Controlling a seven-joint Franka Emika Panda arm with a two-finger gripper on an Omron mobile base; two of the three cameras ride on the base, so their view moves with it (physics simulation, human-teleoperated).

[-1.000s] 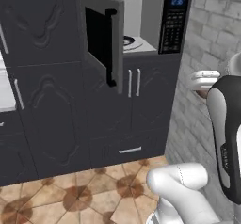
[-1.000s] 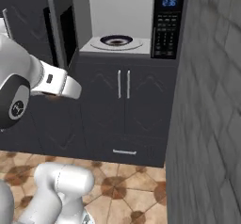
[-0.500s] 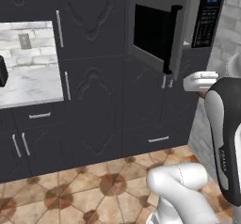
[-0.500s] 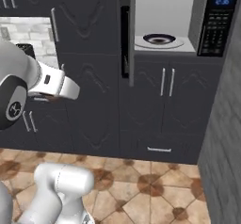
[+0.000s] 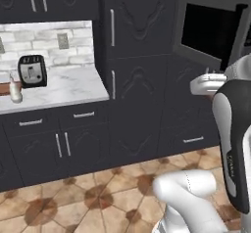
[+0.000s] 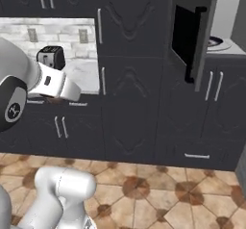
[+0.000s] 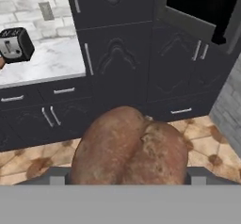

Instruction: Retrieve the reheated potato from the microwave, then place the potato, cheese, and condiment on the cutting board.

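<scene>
Left base view: the microwave sits at the upper right, its door swung out with the black window facing the camera. To the left, a pale marble surface carries a black toaster toward its far side. A small white bottle stands near the left edge, with a sliver of the cutting board just beside it. Dark cabinets run under and between these, over a tiled floor.

Right base view: the microwave is at the upper right, door open toward the left, and a round plate lies inside the pale cavity. The toaster stands on the surface at left, partly behind the white arm.

Hand view: the potato fills the lower middle, a brown lumpy mass right at the gripper, held out over the floor in front of the cabinets. The gripper is clamped on the potato, its jaws spread wide around it. The toaster sits on the surface at the upper left, and the open microwave is at the upper right.
</scene>
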